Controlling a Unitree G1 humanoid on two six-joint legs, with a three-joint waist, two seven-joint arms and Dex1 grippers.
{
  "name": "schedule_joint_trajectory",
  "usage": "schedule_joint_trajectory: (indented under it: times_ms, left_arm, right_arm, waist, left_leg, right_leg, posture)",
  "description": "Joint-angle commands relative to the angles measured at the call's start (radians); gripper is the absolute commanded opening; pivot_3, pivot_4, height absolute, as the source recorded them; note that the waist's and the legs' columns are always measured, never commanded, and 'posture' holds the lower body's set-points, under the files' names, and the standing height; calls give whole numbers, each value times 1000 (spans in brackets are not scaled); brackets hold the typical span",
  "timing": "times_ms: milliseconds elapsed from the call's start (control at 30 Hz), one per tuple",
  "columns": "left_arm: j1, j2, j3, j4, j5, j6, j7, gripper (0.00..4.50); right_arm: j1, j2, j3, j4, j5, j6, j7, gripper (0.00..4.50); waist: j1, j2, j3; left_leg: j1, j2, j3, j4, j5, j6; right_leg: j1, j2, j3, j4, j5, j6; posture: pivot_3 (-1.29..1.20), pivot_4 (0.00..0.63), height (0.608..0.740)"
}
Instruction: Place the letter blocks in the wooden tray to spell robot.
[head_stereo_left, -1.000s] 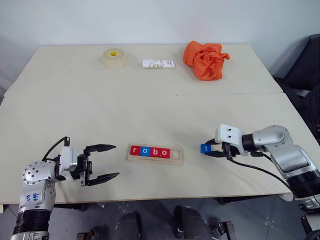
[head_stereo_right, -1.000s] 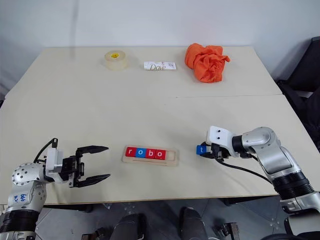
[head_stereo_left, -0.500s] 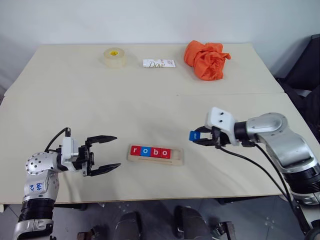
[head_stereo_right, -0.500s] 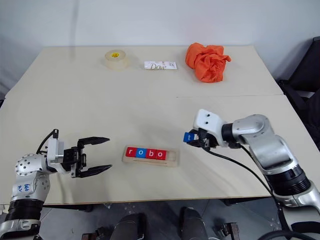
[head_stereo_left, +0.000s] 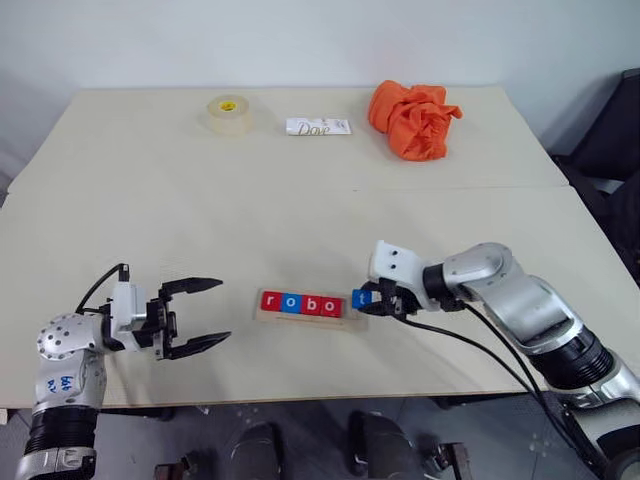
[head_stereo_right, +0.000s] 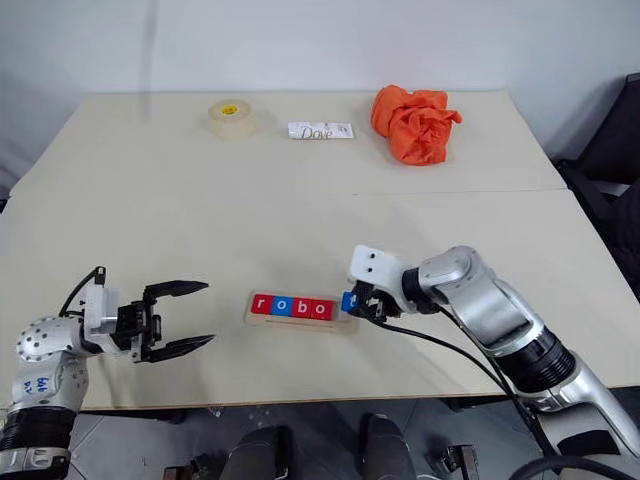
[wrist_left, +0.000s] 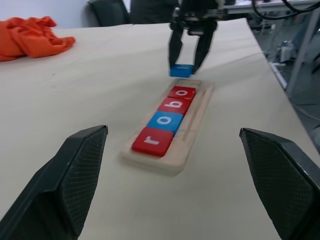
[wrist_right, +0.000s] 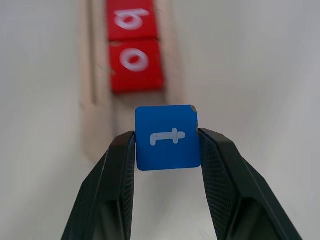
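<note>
1. Nearest my camera, at about seven o'clock on the table (head_stereo_left: 120, 220), my left gripper (head_stereo_left: 197, 314) hangs with its two black fingers spread wide and nothing between them, aimed toward the wooden tray (head_stereo_left: 310, 317) at its three o'clock, a clear gap away.

2. At centre front, the wooden tray lies lengthwise across my view. Four letter blocks sit in its groove touching side by side: red r (head_stereo_left: 270, 301), blue o (head_stereo_left: 289, 302), red b (head_stereo_left: 309, 304) and red o (head_stereo_left: 328, 305). The slot at the tray's right end is bare wood.

3. At the tray's three o'clock end, my right gripper (head_stereo_left: 372, 298) pinches the blue t block (head_stereo_left: 359, 298) by its two opposite edges, its fingers (wrist_right: 218, 165) pressed on either side. In the right wrist view the t block hovers just off the bare end of the groove, in line with the red o; whether it touches the tray I cannot tell.

4. Far across the table, well apart from the tray: a roll of tape (head_stereo_left: 228, 114) at eleven o'clock, a white Dove bar (head_stereo_left: 317, 127) at twelve, and a crumpled orange cloth (head_stereo_left: 412, 119) at one o'clock.
</note>
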Motion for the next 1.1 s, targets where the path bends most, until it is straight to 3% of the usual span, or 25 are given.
schedule_joint_trajectory:
  times_ms: [33,533,833,1100]
  left_arm:
    - [17,7,22,-26,-11,-11,8,4500]
    - [41,-15,13,-66,-10,-16,48,4500]
    - [38,-20,11,-63,-9,-21,54,4500]
    - [16,-29,-1,-48,-3,-25,57,4500]
  right_arm:
    - [-20,9,14,-39,-6,10,-6,1459]
    - [-43,32,72,-7,-24,-3,-10,1459]
    - [-67,7,42,-35,-4,23,3,4489]
    - [-66,5,-27,-41,16,18,-16,4489]
  waist:
    - [1,0,0]
    - [-1,0,0]
    - [-1,0,0]
    - [0,0,0]
  left_leg:
    - [0,0,0,0,0,0]
    - [0,0,0,0,0,0]
    - [0,0,0,0,0,0]
    - [0,0,0,0,0,0]
  right_leg:
    - [0,0,0,0,0,0]
    - [0,0,0,0,0,0]
    - [0,0,0,0,0,0]
    - [0,0,0,0,0,0]
  posture:
    - [0,150,740]
    - [0,150,740]
    - [0,150,740]
    - [0,150,740]
